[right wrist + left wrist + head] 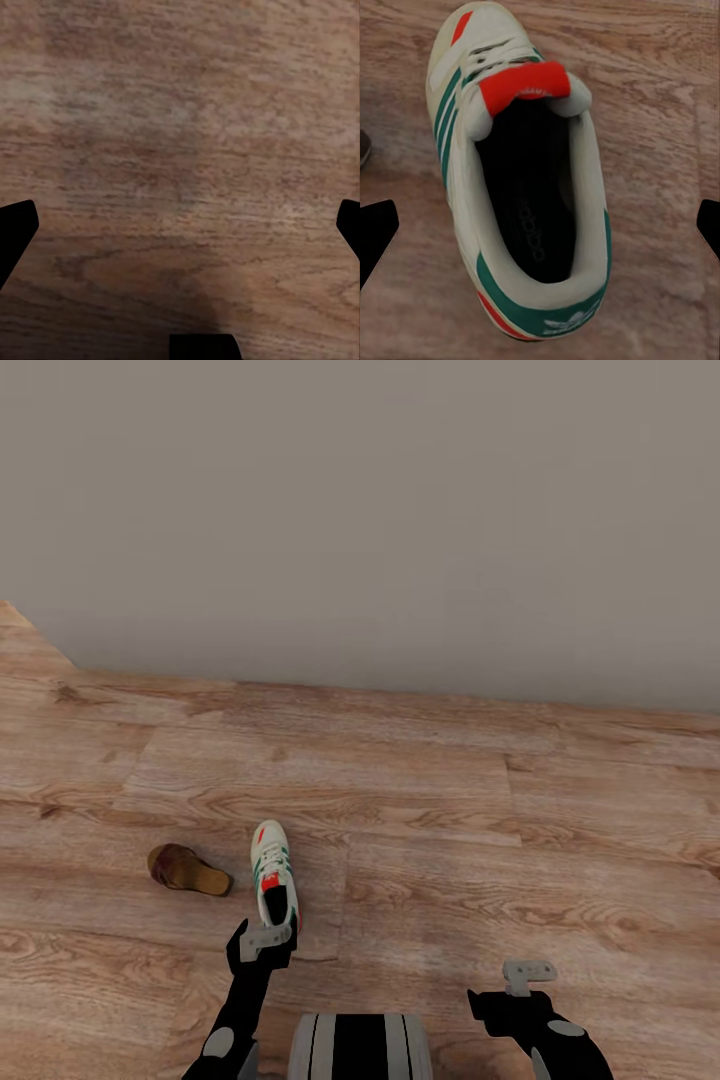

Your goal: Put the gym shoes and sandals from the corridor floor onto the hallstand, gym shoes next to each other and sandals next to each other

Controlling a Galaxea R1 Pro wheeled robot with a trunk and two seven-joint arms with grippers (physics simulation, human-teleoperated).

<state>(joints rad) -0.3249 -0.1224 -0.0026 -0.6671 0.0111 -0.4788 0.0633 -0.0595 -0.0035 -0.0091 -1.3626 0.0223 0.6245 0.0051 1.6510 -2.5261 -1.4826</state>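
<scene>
On the corridor floor (420, 800), wood planks with grain and knots, one gym shoe (273, 871) lies out on the open boards, well away from the line where the floor meets the plain grey wall (400, 510). The shoe is cream-white with green side stripes and a red-orange tongue, its toe pointing toward the wall and its heel toward the robot. Just beside it, on the robot's left, a brown sandal (187, 869) rests on the planks, apart from the shoe.

Above the heel of the shoe hangs the left gripper (262, 940), its fingers spread wide. Seen from the left wrist camera, the gym shoe (521, 180) sits upright between the two dark fingertips (375, 232), which stand clear of both sides and hold nothing; the black insole and green heel band face the camera.

Further along on the robot's right, the right gripper (527, 972) hovers over bare planks, well apart from the shoe. Its wrist view shows the corridor floor (180, 150) between widely parted fingertips (15, 229), empty.
</scene>
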